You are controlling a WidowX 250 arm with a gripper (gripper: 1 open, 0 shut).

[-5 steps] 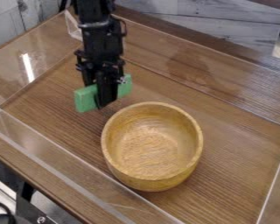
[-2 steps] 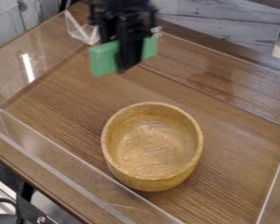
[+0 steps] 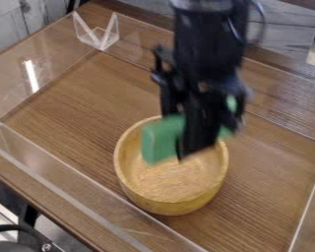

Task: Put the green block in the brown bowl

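The green block (image 3: 161,141) hangs tilted just over the left inner part of the brown bowl (image 3: 150,188), held between the black fingers of my gripper (image 3: 187,136). The gripper is shut on the block and comes down from above, blurred by motion. It covers the bowl's far rim and much of its inside. The round light-brown wooden bowl stands on the wood-grain table (image 3: 68,98), near the front middle.
A clear plastic stand (image 3: 94,30) sits at the back left. A transparent sheet with a raised edge (image 3: 48,167) runs along the table's front left. The table's back edge (image 3: 305,148) lies behind the bowl.
My gripper carried the green block up from the table at the left, then right and down; it now hangs over the bowl.
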